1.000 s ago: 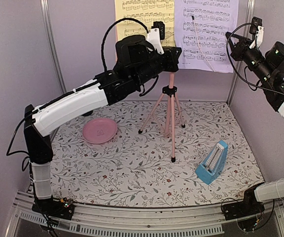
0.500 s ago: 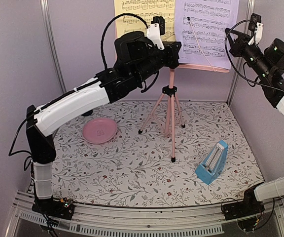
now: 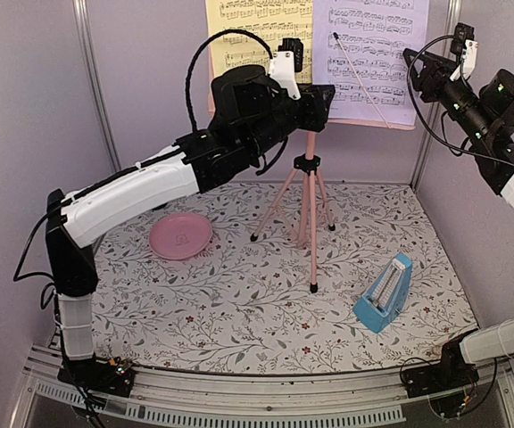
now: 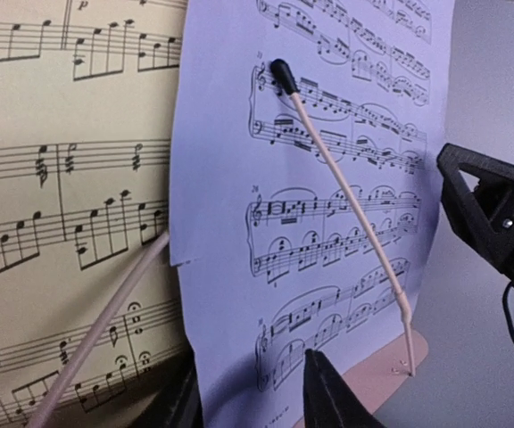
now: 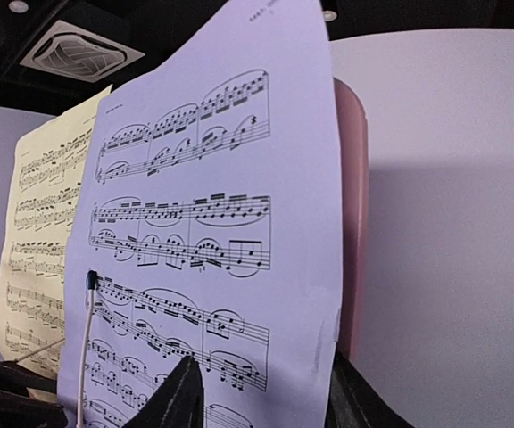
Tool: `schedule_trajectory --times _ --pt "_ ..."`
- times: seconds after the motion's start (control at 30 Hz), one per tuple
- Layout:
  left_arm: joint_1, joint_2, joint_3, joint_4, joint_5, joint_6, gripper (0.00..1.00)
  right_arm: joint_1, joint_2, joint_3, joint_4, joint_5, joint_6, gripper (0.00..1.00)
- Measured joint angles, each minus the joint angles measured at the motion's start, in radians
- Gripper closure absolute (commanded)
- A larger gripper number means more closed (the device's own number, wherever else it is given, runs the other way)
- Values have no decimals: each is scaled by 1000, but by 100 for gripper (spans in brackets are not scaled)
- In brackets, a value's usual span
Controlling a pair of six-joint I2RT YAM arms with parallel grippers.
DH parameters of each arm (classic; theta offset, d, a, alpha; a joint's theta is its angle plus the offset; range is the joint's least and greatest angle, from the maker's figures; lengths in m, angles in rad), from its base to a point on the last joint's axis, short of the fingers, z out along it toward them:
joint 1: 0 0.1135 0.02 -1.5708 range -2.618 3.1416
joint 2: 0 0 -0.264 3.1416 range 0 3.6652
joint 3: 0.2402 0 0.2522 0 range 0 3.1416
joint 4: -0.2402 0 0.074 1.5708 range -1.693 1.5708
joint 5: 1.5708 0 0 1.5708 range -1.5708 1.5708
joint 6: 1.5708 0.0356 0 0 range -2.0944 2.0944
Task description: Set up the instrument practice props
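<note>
The pink tripod music stand (image 3: 310,205) stands mid-table. Its desk (image 4: 391,374) holds the yellow sheet (image 3: 248,27) on the left and the lavender sheet (image 3: 373,45) on the right, under a thin beige page-holder arm (image 4: 346,196). My left gripper (image 3: 321,96) is at the desk's lower edge. Its jaws stand apart around the lavender sheet's lower left part (image 4: 252,401). My right gripper (image 3: 410,61) is at the sheet's right edge, open (image 5: 270,397), one finger in front of the sheet (image 5: 212,178), one by the desk's rim (image 5: 351,196). The blue metronome (image 3: 384,294) stands front right.
A round pink plate (image 3: 180,236) lies on the floral mat at the left. Lilac walls with metal posts (image 3: 92,89) close in the back and sides. The left arm (image 3: 141,192) reaches across above the plate.
The desk with both sheets has barely moved. My right gripper has edged left and up along the lavender sheet's right edge. The left gripper has barely moved.
</note>
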Motion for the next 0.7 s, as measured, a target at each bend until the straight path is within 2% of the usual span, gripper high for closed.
schedule_trajectory --times 0.13,0.37,0.6,0.7 --pt "-24 -50 -84 8 -27 21 45 0 -10 0 -2 8 -1 33" --pt "-51 -142 -181 32 -56 35 31 0 -24 0 -12 38 -12 14" --pt "-54 -219 -280 47 -77 42 15 0 -34 5 -58 74 -34 5" --pt "-54 -229 -288 45 -80 41 13 0 -35 18 -76 90 -44 4"
